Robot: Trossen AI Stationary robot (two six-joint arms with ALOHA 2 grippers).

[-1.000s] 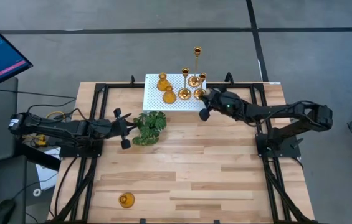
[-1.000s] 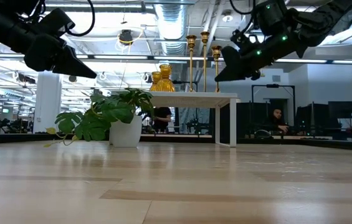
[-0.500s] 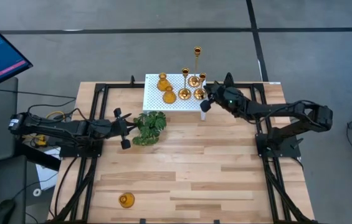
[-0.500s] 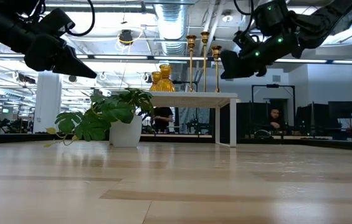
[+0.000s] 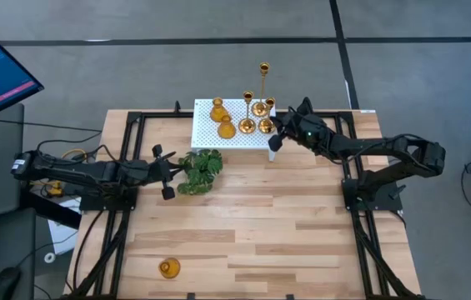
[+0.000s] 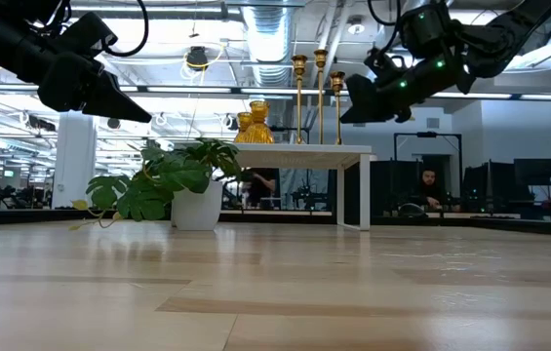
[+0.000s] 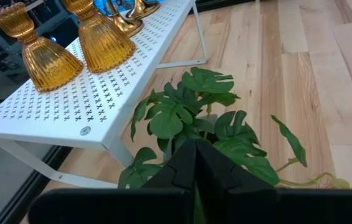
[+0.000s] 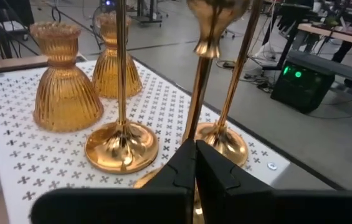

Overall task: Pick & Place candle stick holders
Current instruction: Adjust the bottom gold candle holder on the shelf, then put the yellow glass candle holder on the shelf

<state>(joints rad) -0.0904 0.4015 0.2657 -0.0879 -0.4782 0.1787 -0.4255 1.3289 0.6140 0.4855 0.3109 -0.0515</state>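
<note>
The right pincer [image 5: 273,132], clenched and empty, has crept up to the tall candle stick holders [image 5: 258,107] at the white platform's [image 5: 210,131] right edge; no grasp seems imminent. Left pincer [image 5: 166,172] waits clenched beside the plant [image 5: 201,169].

Overhead, table-level and wrist views share the platform [image 5: 233,123].

Open-plan lab — exposed ceiling ducts [image 6: 270,29], monitor desks [image 6: 529,210] — seated person [image 6: 429,190].

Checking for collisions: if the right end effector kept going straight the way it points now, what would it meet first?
Probably the nearest tall gold candle stick holder on the white perforated platform: its stem rises right ahead of the right end effector, whose fingers are closed. Depth is uncertain.
</note>
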